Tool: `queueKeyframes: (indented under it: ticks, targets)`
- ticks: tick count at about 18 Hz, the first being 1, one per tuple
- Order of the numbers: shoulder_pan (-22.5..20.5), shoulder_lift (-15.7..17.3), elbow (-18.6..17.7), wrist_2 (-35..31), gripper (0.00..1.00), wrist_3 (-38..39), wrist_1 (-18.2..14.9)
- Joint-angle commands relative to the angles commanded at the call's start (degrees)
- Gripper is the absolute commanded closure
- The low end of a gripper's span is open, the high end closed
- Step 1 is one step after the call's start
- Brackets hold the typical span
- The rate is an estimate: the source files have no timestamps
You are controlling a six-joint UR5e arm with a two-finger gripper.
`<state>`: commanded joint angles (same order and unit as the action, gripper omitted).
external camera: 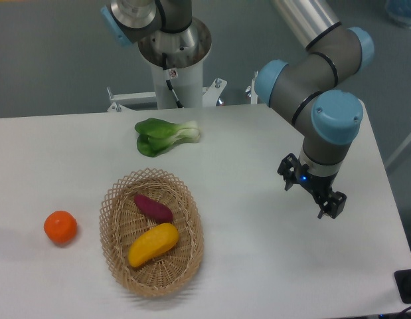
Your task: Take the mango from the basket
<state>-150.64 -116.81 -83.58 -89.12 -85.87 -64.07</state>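
The mango (153, 244), yellow-orange and elongated, lies inside the tan wicker basket (187, 211) at the lower left of the table. A purple sweet potato (153, 208) rests in the basket just behind the mango. My gripper (311, 193) hangs from the arm on the right side of the table, far to the right of the basket. It points down, and its fingers show below the wrist body, spread wide open. Nothing is seen in it.
A round orange fruit (60, 226) sits on the table left of the basket. A green bok choy (164, 136) lies behind the basket near the robot's base (172, 56). The table's right edge runs close to the arm.
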Motion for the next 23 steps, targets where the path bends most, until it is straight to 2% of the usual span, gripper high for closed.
queueKeyframes:
  ticks: [13, 16, 20, 23]
  targets:
    - [-0.1, 0.0, -0.3, 1.7, 0.00, 0.7, -0.2]
    - [0.6, 0.8, -1.8, 7.4, 0.00, 6.0, 0.1]
    - [3.8, 0.6, -2.5, 7.7, 0.00, 8.7, 0.3]
    - [5.9, 0.6, -2.5, 8.4, 0.00, 13.6, 0.3]
